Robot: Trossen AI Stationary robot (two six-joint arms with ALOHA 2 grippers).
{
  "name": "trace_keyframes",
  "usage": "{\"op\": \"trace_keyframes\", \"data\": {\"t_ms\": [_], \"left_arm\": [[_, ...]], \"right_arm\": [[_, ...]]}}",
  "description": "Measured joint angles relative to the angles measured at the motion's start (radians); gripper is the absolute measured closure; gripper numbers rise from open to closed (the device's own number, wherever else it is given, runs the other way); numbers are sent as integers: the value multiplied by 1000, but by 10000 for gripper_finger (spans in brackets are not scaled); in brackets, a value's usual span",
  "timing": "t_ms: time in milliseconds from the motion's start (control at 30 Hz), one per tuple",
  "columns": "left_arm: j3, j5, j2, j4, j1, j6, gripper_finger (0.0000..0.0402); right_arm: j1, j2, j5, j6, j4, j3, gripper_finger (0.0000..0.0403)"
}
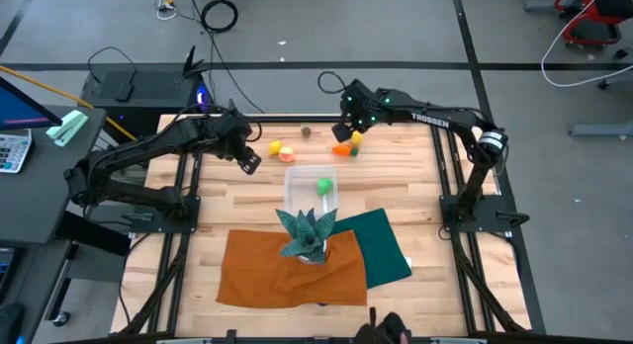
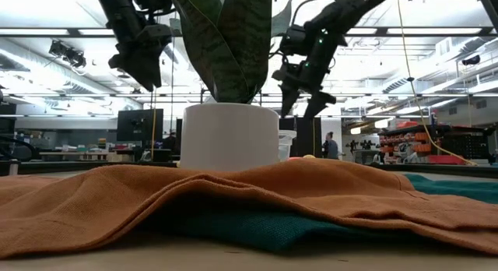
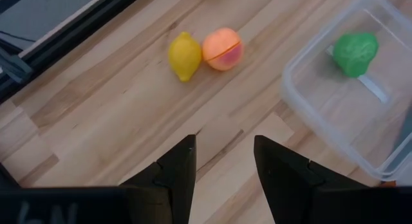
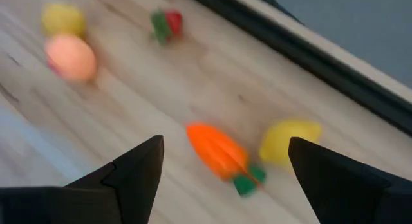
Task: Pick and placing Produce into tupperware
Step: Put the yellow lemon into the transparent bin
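The right gripper (image 1: 348, 114) hangs over the far edge of the table with its fingers spread wide and nothing between them, and the toy carrot (image 4: 219, 152) lies just ahead of it, between the two fingertips in the right wrist view — its long axis runs slantwise to the line between the fingers, green stub end nearest a yellow fruit (image 4: 288, 139) that sits just beside it. That neighbour is the thing most likely to get nudged or caught if the fingers come down as they stand. The left gripper (image 1: 247, 158) is partly open and empty, hovering above bare wood; a lemon (image 3: 184, 55) and a peach (image 3: 223, 48) lie touching each other a little ahead of it, so the left arm is the nearer one for that pair. The clear container (image 1: 292, 191) sits mid-table between the arms with one green piece (image 1: 323, 186) already inside. A small red-and-green fruit (image 4: 167, 24) lies apart near the table's far rim. The potted plant (image 1: 307, 232) on the orange cloth (image 1: 257, 270) stands on the near side of the container — out of either arm's path to it.
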Motion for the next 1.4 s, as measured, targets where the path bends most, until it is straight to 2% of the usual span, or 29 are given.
{"op": "trace_keyframes", "data": {"t_ms": [167,400,567,767,933,1167,1400], "left_arm": [[0,0,0,21,0,3,237],[0,0,0,21,0,28,237],[0,0,0,20,0,29,237],[0,0,0,27,0,29,237],[0,0,0,27,0,18,237],[0,0,0,27,0,18,237],[0,0,0,27,0,18,237]], "right_arm": [[-63,0,-35,49,145,-18,105],[-183,0,-77,132,157,16,108],[-163,23,-91,140,150,84,108],[-104,212,10,120,-100,328,108],[-111,359,89,136,-314,488,108],[-140,415,103,241,-408,499,108],[-146,411,100,263,-507,481,108]]}}
